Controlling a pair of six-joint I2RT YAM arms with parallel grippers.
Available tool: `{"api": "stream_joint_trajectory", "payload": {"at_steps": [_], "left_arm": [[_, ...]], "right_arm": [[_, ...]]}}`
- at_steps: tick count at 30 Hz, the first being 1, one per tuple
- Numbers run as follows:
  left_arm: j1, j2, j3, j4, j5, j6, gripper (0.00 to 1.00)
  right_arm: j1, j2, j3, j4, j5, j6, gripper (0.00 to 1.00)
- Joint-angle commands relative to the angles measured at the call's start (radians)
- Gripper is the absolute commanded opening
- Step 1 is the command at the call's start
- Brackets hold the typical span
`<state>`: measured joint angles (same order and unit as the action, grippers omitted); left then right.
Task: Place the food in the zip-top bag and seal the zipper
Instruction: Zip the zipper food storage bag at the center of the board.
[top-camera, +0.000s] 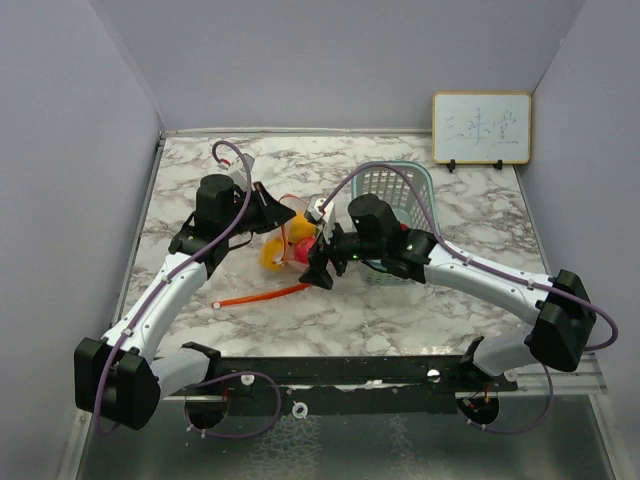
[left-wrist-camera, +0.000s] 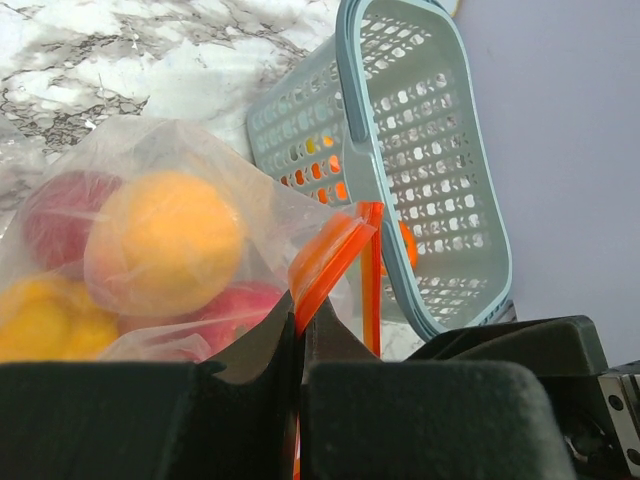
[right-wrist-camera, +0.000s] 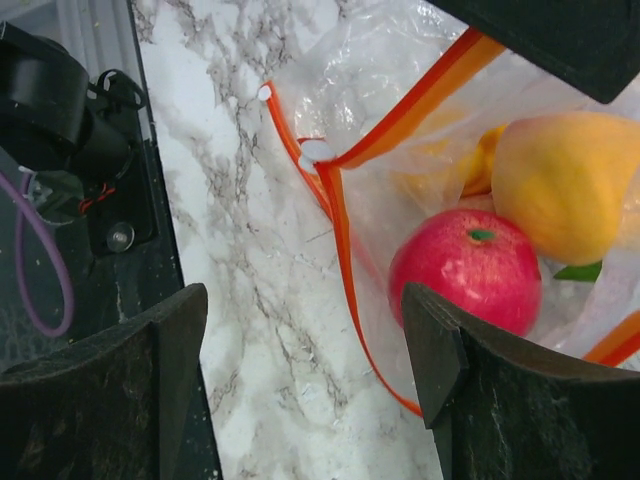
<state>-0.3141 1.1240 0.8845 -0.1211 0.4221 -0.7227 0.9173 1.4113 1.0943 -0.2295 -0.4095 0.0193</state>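
Fig. 1. We see the left arm (top-camera: 170, 285) and right arm (top-camera: 480, 275) meeting mid-table at the bag (top-camera: 285, 225), which holds yellow and pink food (top-camera: 275, 255). The zipper (top-camera: 262, 296) trails across the marble table (top-camera: 400, 315). Behind the right arm stands a teal basket (top-camera: 400, 185). A whiteboard (top-camera: 481, 127) leans at the back wall.

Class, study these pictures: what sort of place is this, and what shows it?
Probably a robotics lab test booth: plain grey panel walls box in a marble-patterned tabletop, two white-and-black robot arms are bolted to a black rail, and a small wood-framed whiteboard stands behind.
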Motion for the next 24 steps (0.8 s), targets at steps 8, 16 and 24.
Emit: {"api": "stream_joint_trajectory", "payload": {"at_steps": [8, 16, 24], "left_arm": [[0.001, -0.021, 0.045, 0.041, 0.054, -0.012, 0.0], [0.001, -0.032, 0.032, 0.086, 0.093, -0.042, 0.0], [0.002, -0.046, 0.078, -0.012, 0.082, 0.059, 0.22]], "right_arm": [[0.034, 0.101, -0.012, 0.202, 0.003, -0.023, 0.74], [0.035, 0.131, 0.003, 0.189, 0.057, -0.038, 0.19], [0.035, 0.042, 0.006, 0.197, 0.283, 0.074, 0.01]]}}
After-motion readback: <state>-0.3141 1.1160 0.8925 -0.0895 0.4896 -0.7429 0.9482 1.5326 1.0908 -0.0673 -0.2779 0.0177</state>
